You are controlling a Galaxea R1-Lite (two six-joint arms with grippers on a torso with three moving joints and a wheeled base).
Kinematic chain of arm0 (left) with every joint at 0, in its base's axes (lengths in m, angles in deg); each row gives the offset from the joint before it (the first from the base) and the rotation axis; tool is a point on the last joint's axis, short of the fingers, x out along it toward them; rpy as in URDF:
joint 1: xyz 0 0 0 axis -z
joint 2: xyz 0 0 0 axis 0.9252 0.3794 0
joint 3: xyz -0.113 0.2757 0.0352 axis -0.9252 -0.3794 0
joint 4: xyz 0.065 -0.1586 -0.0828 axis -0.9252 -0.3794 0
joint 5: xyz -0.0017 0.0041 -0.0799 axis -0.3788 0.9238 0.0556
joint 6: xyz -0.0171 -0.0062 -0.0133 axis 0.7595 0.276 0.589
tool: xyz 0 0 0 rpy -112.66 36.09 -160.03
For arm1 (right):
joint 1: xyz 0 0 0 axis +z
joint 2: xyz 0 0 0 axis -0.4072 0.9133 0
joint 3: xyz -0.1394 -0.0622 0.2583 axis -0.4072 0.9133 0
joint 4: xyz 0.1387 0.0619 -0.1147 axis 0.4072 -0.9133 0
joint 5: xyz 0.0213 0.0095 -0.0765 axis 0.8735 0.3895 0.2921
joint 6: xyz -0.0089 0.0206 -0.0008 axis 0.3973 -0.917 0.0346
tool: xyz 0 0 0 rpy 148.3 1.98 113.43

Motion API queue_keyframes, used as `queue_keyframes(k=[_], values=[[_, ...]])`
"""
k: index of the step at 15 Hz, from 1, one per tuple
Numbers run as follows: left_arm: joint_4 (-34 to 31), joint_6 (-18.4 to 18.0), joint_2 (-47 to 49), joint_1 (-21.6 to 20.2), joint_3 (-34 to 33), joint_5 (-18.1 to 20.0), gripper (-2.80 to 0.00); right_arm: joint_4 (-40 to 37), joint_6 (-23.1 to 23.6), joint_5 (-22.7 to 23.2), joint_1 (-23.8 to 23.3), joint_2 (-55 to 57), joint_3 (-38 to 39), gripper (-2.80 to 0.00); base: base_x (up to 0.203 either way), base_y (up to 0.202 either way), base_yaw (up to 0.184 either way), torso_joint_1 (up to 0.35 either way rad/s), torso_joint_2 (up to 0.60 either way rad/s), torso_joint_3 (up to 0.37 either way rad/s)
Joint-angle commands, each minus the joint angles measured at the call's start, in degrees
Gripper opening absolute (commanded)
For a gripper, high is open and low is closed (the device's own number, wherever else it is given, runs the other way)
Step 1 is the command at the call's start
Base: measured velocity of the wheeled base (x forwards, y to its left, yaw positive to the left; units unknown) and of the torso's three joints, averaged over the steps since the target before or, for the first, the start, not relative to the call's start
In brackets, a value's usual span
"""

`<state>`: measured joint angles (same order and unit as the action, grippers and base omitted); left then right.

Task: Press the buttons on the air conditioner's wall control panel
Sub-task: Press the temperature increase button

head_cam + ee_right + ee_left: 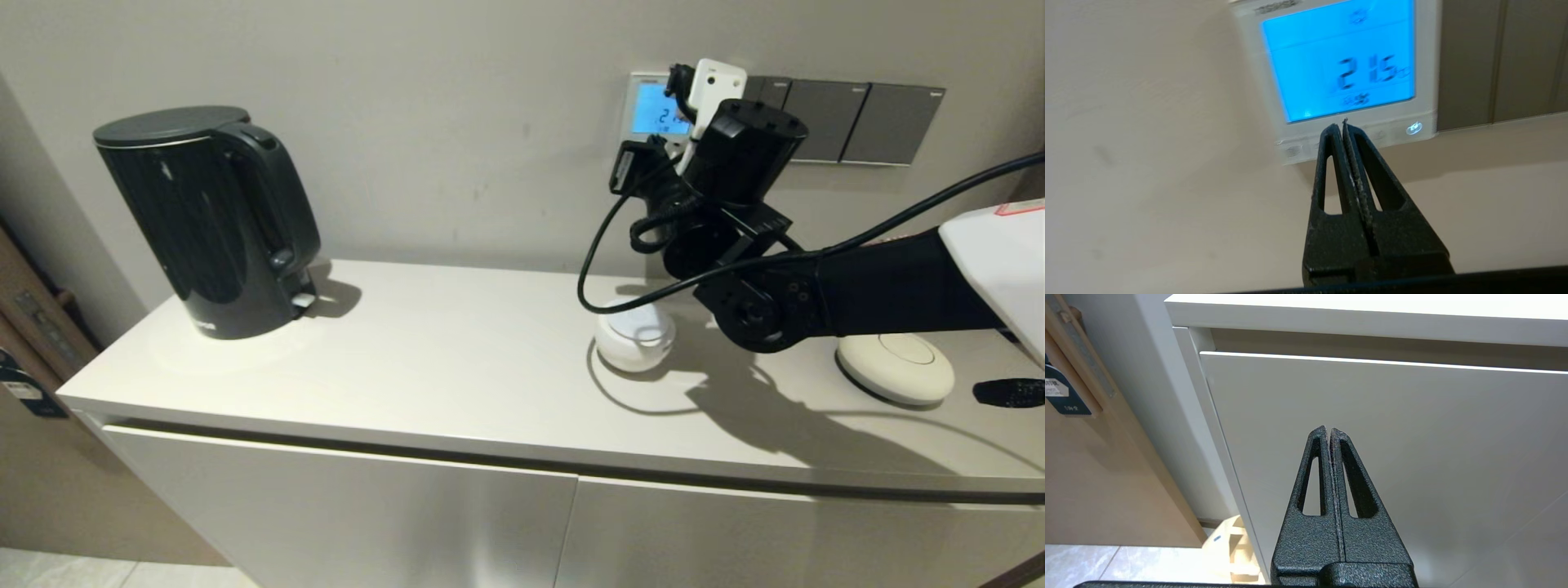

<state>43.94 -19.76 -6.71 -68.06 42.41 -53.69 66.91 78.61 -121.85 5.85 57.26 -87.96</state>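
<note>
My right pincer [1343, 124] is raised to the wall, its 2 fingers pressed together with nothing between them, tips meeting the lower edge of the air conditioner's wall control panel [1425, 61]. The panel is flat on the wall, facing out toward me, its blue-lit screen [1306, 61] showing digits just beyond my fingertips. The buttons [1414, 128] run in a row along the panel's bottom strip, their long axis crossing my pincer's line; my tips sit near the middle of that row, with 1 lit button off to one side, toward the dark grey switch plates [849, 121], and a pale slotted one [1291, 152] to the other side. I cannot tell whether the tips actually touch a button.

In the head view the panel [639, 102] sits just past my wrist, above the counter [457, 359], where a black kettle [208, 220] stands well apart.

My left pincer [1329, 430] hangs low in front of the white cabinet door [1412, 437], fingers closed on nothing.
</note>
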Motion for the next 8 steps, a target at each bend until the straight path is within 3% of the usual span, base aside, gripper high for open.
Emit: queue_keyframes(k=[1,8], values=[[0.01,-0.01,-0.02,0.00,0.00,0.02,-2.80,0.36,0.20,-0.09,-1.32,0.04,-0.14,-2.80,0.000,0.000,0.000,0.000,0.00,0.000],[0.01,-0.01,0.01,0.00,0.00,0.02,-2.80,0.53,0.20,0.00,-2.37,1.19,-0.14,-2.80,0.000,0.000,0.000,0.000,0.00,0.000]])
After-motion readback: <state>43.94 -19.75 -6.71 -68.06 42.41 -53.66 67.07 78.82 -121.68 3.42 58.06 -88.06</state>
